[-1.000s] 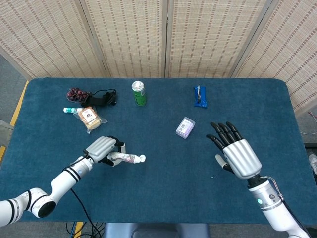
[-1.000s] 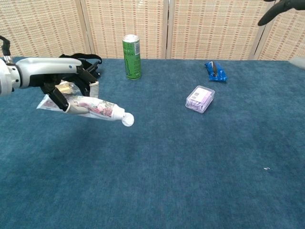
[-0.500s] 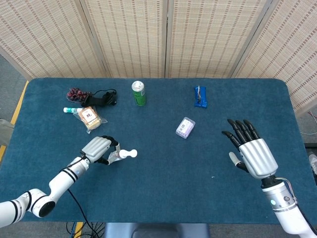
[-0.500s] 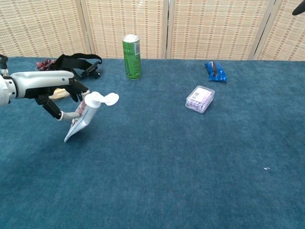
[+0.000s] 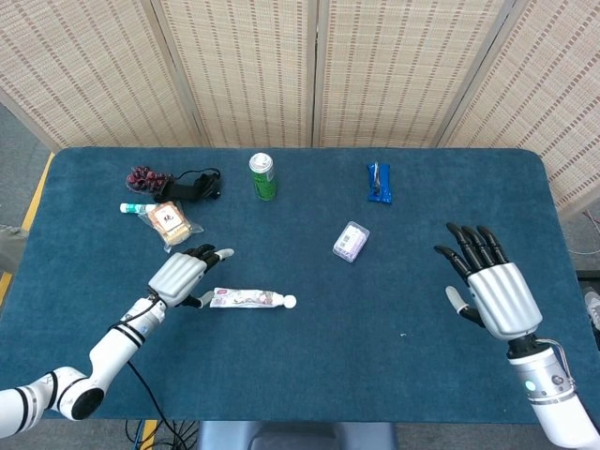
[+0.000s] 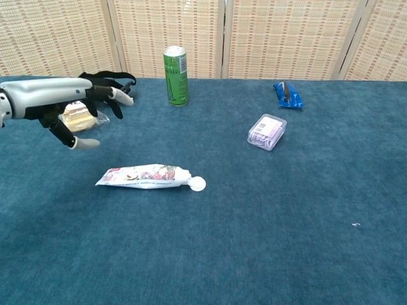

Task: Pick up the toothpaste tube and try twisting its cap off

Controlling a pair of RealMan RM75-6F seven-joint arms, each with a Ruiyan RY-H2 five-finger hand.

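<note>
Now left hand [image 5: 178, 278] hovers, fingers spread and released, beside the toothpaste tube [image 5: 246, 299]

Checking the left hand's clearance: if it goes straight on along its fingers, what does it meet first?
Probably nothing soon. The left hand points up and right, above the toothpaste tube; the purple box lies roughly on that line, though height is unclear.

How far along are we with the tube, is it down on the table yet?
Done: the tube lies flat on the blue table, cap pointing toward the robot's right. In hand: nothing; the left hand hovers above its tail end with fingers spread, not touching it, and the right hand is open, off to the side. Left: probably only pulling the left hand clear.
</note>
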